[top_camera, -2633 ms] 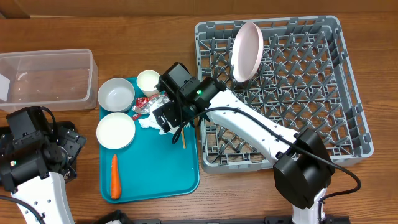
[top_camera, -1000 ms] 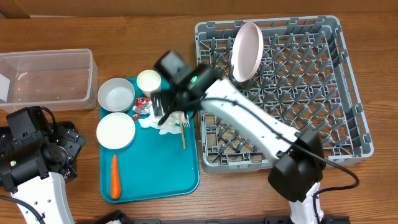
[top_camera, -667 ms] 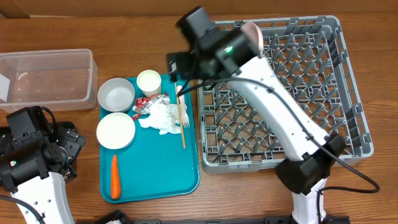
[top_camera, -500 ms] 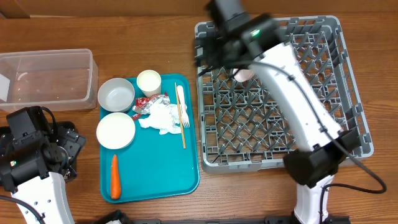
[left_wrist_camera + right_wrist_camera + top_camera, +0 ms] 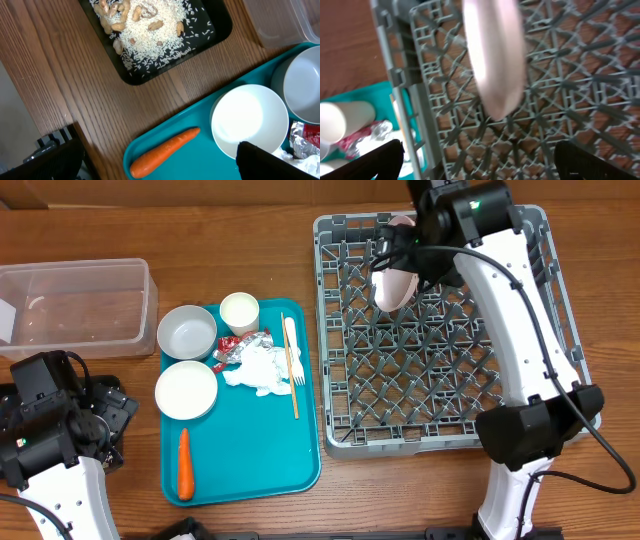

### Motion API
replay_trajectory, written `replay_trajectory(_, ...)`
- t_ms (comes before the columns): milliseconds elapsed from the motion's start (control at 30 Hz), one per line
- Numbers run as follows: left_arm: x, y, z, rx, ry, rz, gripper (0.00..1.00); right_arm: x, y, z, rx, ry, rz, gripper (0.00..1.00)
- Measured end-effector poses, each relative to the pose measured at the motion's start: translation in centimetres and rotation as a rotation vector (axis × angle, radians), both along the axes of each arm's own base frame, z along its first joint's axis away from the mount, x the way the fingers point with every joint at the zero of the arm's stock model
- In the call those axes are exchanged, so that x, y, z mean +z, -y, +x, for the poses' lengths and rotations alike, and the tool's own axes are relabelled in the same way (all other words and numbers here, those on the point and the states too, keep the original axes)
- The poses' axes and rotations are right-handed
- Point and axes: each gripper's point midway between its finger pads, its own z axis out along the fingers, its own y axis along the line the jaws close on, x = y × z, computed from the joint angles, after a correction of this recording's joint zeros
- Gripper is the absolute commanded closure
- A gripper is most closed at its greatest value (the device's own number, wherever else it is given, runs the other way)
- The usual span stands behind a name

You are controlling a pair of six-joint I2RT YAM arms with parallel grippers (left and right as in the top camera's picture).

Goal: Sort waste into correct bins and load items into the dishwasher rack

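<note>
No legible writing: print on the red-and-silver wrapper (image 5: 233,345) is too small to read.

Containers:
- Black tray (image 5: 222,24) on the wood, holding rice and nuts (image 5: 150,25).
- Clear tub (image 5: 80,305) at far left of the table; contents unclear.
- Teal tray (image 5: 250,450) between tub and rack, carrying the grey bowl (image 5: 187,332), white bowl (image 5: 186,390), cup (image 5: 239,311), wrapper, napkin (image 5: 262,370), fork (image 5: 291,348), stick (image 5: 293,395) and carrot (image 5: 184,463). Both bowls and the cup sit upright and look empty. Wrapper touches the napkin; fork and stick lie side by side along the tray's right side. Carrot lies apart, near the lower left corner.
- Rack (image 5: 400,442) at right. Pink plate (image 5: 390,285) stands on edge among the pegs near the rack's upper left corner.

Arms:
- Right arm reaches across the rack from its base at the lower right, wrist at the far edge. Right gripper (image 5: 477,147) points at the plate; fingers spread wide, gripping nothing. Wrist view blurred; the plate lies beyond the fingertips.
- Left arm folded at the table's lower left. Left gripper (image 5: 159,150) just left of the teal tray, fingers apart, holding nothing.
</note>
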Motion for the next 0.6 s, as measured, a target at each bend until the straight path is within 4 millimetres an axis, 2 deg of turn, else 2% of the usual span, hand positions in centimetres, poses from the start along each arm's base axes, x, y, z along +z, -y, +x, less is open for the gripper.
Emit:
replay_trajectory(133, 0.0, 0.4, 0.5, -0.004, 0.026, -0.028, 0.0, 0.0, 1.5, 0.5, -0.035, 0.009, -0.02, 0.0)
replay_trajectory(300, -0.2, 2.2, 1.6, -0.03, 0.087, -0.134, 0.0, 0.0, 1.9, 0.6, -0.042, 0.011, -0.03, 0.0)
replay_trajectory(433, -0.5, 5.2, 1.6, -0.084, 0.099, -0.289, 0.0, 0.0, 1.8, 0.6, -0.041, 0.011, -0.031, 0.0)
replay_trajectory(600, -0.1, 9.6, 2.3, -0.37, 0.124, -0.42, 0.0, 0.0, 1.9, 0.6, -0.041, 0.012, -0.033, 0.0)
